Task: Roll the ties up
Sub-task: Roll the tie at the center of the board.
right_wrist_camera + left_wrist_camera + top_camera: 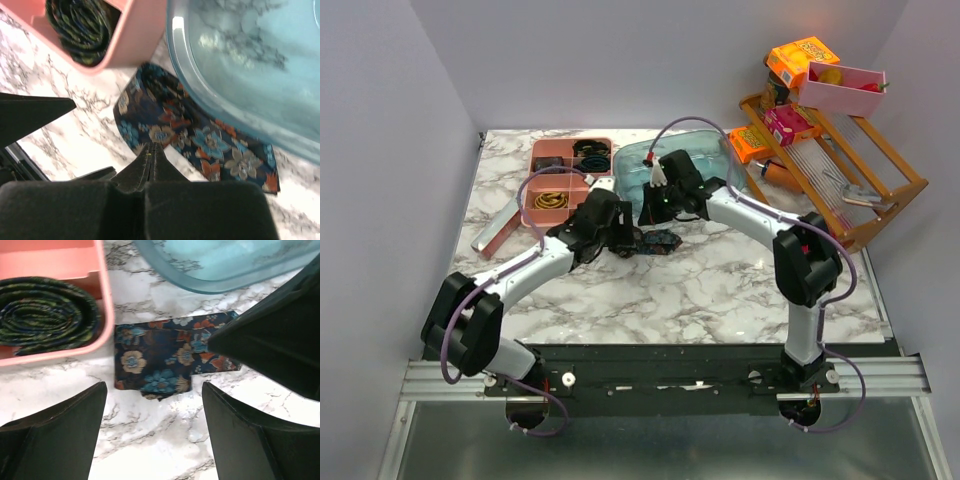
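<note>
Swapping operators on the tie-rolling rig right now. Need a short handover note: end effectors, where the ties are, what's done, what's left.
Left end effector: open, hovering over the floral tie, holding nothing.
Right end effector: shut, tips at the floral tie's edge; can't tell whether it pinches fabric.
Floral tie: lies flat on the table, not rolled, near the pink tray and in front of the blue tub.
Done: a dark green-patterned tie sits rolled in a tray compartment.
Left: roll the floral tie; it probably goes in the tray after that.
</note>
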Robot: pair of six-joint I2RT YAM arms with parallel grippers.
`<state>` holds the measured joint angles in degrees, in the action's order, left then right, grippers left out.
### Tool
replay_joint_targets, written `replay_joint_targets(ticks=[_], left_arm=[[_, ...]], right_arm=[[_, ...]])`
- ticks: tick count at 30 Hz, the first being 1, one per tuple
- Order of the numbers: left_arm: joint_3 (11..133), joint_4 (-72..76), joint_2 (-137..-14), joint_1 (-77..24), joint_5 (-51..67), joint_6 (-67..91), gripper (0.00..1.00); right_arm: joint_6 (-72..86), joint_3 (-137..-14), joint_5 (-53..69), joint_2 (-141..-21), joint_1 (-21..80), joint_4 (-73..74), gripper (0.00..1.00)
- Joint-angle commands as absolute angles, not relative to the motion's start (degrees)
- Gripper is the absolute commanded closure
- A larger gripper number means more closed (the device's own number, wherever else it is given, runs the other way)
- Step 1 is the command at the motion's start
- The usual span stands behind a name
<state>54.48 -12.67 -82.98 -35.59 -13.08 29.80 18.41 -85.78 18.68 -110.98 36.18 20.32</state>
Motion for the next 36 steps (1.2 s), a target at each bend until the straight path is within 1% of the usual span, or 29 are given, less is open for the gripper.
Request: replay_joint_targets(ticks=[1,5,10,13,20,27,36], left_arm=[[48.4,-5.5,-79.1,-30.1,-2.1,33.0,0.13],[45.4,-2.2,-78.8,-25.3,3.0,34.7,0.1],[42.5,3.8,-81.0,-22.4,8.6,37.3,0.1],[42.0,5.5,-82.0,-22.0,9.1,38.0,0.1],[41.6,6.8,-83.9,-21.7,10.2,38.0,0.1],[40.0,6.9,-83.8,-21.4,8.5,38.2,0.1],[38.8,12.0,-88.1,-20.6,10.4,40.3,0.09]], right_arm=[[17.5,-91.9,20.4,-116.3,38.4,24.3,0.99],[17.1,-93.8,19.6,-118.7,39.1,25.6,0.99],[17.1,-94.6,16.5,-120.0,39.1,26.0,0.99],[17.1,-94.9,14.0,-120.1,39.1,25.9,0.99],[17.2,-97.3,12.5,-123.0,39.1,26.4,0.99],[16.6,-95.5,11.5,-122.2,39.0,26.7,0.99],[16.6,-94.5,10.9,-122.5,39.1,26.6,0.99]])
